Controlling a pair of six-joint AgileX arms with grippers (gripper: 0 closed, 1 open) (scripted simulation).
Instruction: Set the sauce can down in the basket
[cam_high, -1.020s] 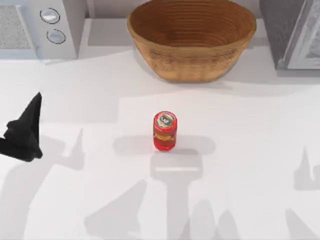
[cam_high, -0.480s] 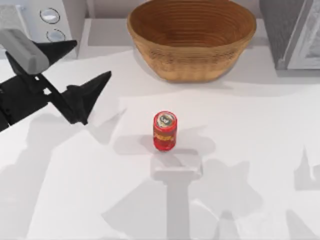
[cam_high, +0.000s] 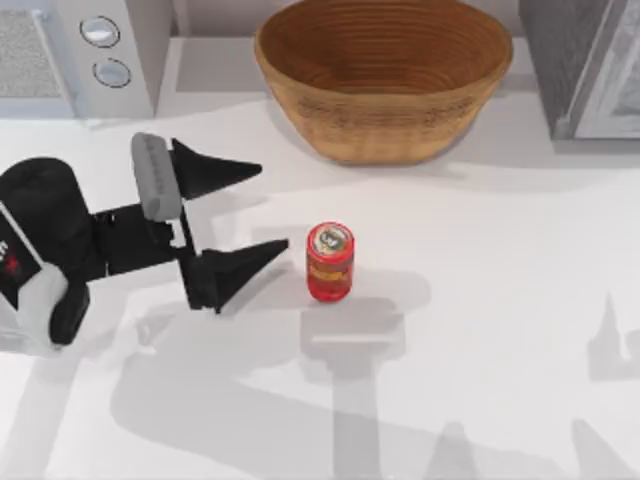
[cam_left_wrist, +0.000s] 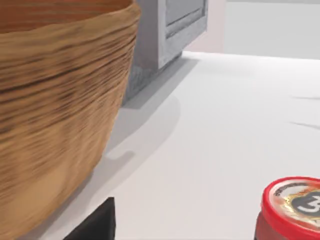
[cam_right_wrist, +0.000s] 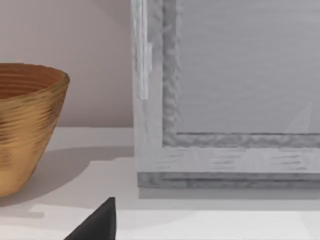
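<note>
The sauce can stands upright on the white table, out in the open and well apart from the basket, which sits behind it toward the back edge. Its red body and round silver-grey top show plainly from above, and nothing touches it.

The left claw is just to the left of the can, lying low and pointing toward it. Its two black fingers are spread wide, one tip reaching nearly level with the can's side and close to it, the other farther back toward the basket. The gap between them is empty; the can is beside the claw, not between the fingers.

From the left wrist camera, the can's red rim and printed top sit close by, with the basket's ridged wicker wall rising large beyond it.

Left of the basket stands a grey appliance with two round knobs; right of the basket is a grey cabinet. The right wrist camera shows one dark fingertip of the right claw, so I cannot tell whether that claw is open or closed.
</note>
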